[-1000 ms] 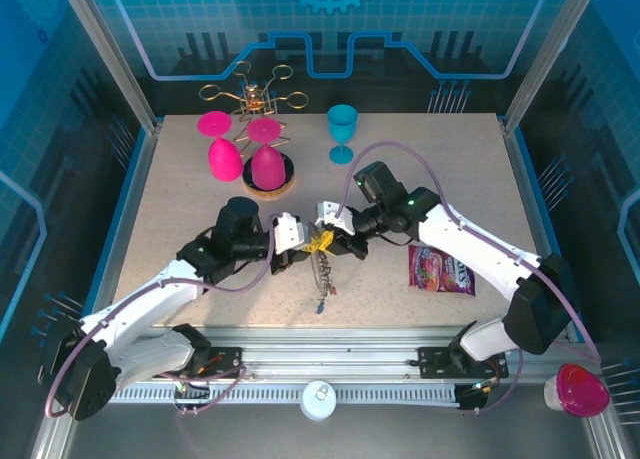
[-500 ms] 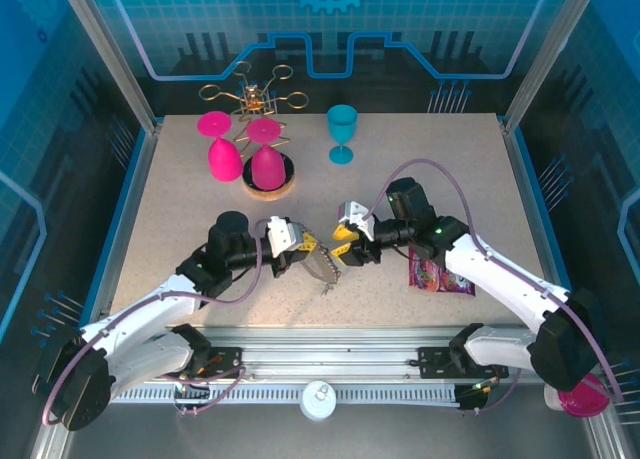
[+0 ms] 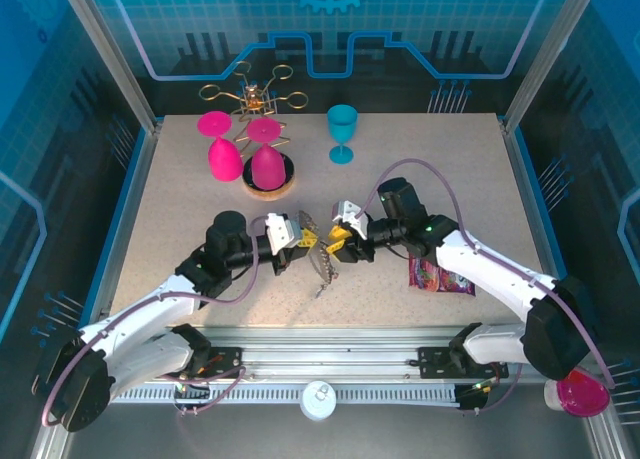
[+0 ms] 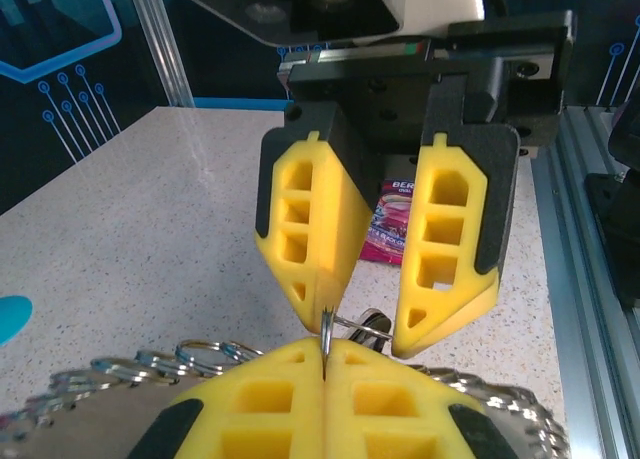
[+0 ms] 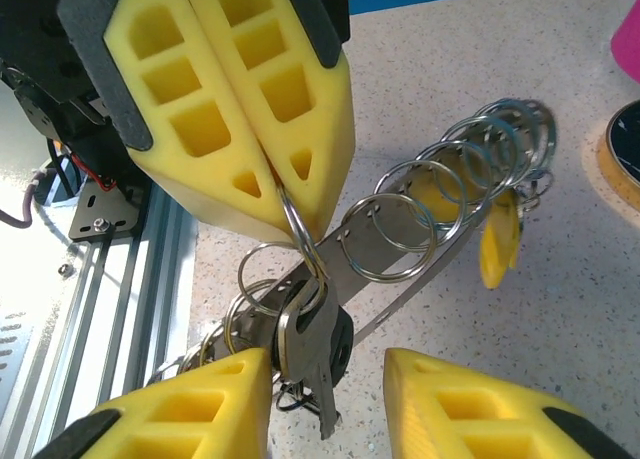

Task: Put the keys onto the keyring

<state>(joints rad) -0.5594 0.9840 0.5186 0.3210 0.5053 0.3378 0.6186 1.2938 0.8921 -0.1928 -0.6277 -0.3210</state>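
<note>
The right gripper (image 5: 327, 367) stands spread either side of a silver, dark-headed key (image 5: 305, 344). Just beyond, the left gripper (image 5: 288, 201) is pressed together on one split ring of the keyring (image 5: 400, 241). It is a grey strip fringed with silvery rings, its long axis slanting away up-right over the table (image 5: 470, 69), a yellow tag (image 5: 497, 244) dangling.

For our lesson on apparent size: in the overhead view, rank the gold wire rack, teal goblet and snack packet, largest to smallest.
1. Gold wire rack.
2. Snack packet, even though the right arm partly covers it.
3. Teal goblet.
</note>
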